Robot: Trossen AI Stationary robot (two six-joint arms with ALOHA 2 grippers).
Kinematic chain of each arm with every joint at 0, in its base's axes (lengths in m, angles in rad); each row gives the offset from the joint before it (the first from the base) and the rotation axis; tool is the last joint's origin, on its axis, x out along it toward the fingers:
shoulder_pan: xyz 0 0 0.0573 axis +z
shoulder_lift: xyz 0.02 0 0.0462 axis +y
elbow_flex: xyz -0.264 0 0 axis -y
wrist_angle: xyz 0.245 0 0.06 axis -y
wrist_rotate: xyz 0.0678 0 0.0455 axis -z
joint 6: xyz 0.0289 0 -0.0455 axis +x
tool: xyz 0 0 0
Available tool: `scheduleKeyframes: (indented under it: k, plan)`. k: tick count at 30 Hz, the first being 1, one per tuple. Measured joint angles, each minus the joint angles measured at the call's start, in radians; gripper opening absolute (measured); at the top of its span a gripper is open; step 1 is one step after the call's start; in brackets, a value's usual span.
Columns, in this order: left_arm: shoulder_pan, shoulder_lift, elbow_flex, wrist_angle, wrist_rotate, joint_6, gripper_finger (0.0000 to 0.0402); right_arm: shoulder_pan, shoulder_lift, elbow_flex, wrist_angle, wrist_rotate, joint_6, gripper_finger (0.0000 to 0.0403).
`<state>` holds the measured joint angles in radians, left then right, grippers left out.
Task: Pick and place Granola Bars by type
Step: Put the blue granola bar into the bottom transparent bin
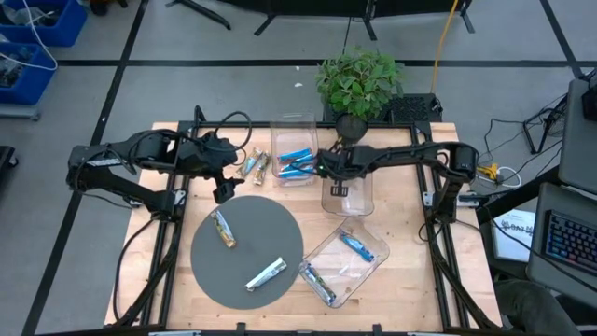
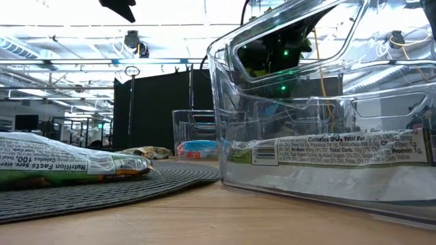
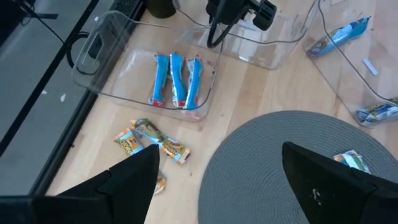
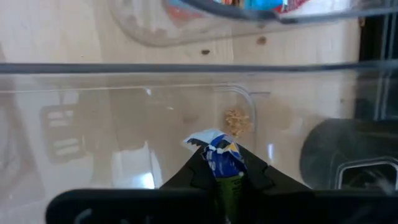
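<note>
My right gripper (image 4: 224, 171) is shut on a blue-and-white wrapped granola bar (image 4: 219, 154) and reaches slanting down into the middle clear bin (image 1: 359, 201). My left gripper (image 3: 224, 186) hangs open above the far left edge of the round grey mat (image 1: 247, 245), with nothing between its fingers. On the mat lie a tan bar (image 1: 222, 227) and a silvery bar (image 1: 266, 273). Tan bars (image 3: 152, 140) lie flat on the wood beside the far bin (image 1: 294, 126), which holds three blue bars (image 3: 177, 81). The near right bin (image 1: 368, 266) holds blue-and-white bars. My right gripper pinches the bar between its two fingers, and the bar's crimped end (image 4: 208, 140) sticks out past the fingertips. The fingers come slanting down from the table's right side, over the bin's rim. Whether the bar touches the bin's floor I cannot tell.
A potted plant (image 1: 359, 82) stands at the table's far edge behind the bins. In the low view the near right bin (image 2: 327, 102) fills the foreground, with a labelled bar (image 2: 327, 153) inside it. Bare wood lies along the table's near edge.
</note>
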<state>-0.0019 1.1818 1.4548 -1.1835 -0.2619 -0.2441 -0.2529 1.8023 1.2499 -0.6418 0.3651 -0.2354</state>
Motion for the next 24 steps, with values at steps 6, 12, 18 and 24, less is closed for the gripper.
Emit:
scheduleKeyframes:
  k: [6, 12, 18, 24]
  plan:
    - [0.001, 0.0, 0.0, -0.003, 0.0, -0.002, 0.0337, -0.016, 0.0, 0.0, -0.004, -0.001, 0.013, 0.0053]
    - [0.001, 0.0, 0.0, -0.003, 0.025, -0.005, 0.0337, -0.013, 0.0, 0.0, -0.006, -0.003, 0.013, 0.0063]
    - [0.001, 0.0, 0.0, -0.004, 0.083, -0.006, 0.0337, -0.009, 0.0, 0.0, -0.031, -0.002, 0.014, 0.0106]
    - [0.001, 0.0, 0.0, -0.003, 0.079, -0.005, 0.0337, -0.006, 0.0, 0.0, -0.058, 0.003, 0.014, 0.0176]
